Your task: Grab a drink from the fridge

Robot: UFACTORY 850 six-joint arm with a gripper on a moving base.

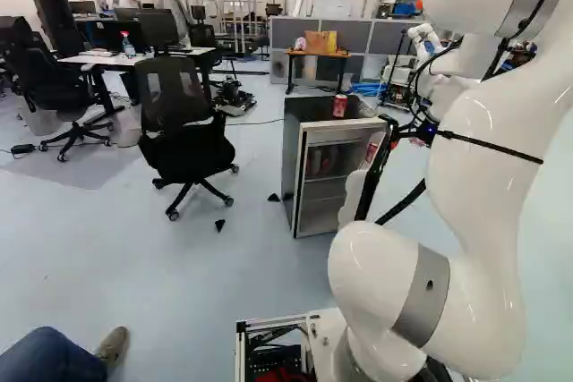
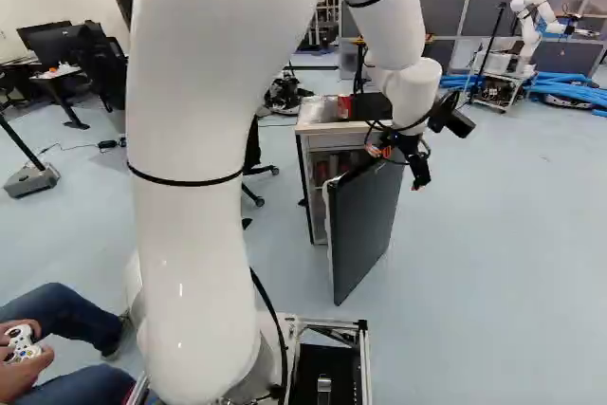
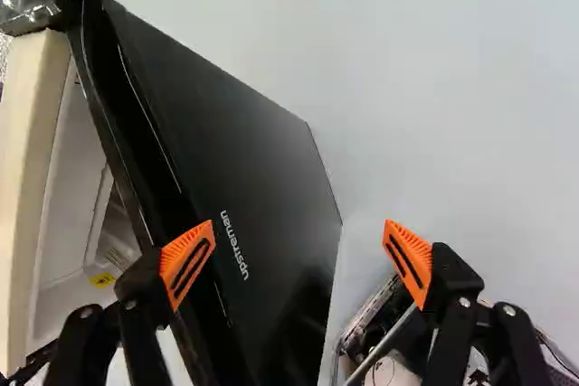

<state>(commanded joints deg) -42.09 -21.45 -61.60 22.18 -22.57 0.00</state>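
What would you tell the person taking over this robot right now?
Gripper: open and holding nothing, its fingers spread by the edge of the fridge door; I can't tell whether they touch it.
Drinks: a red can stands on top of the fridge; what look like more cans are inside.
Done: the door stands open.
Left: probably move clear of the door, reach inside, grip a drink and bring it out.
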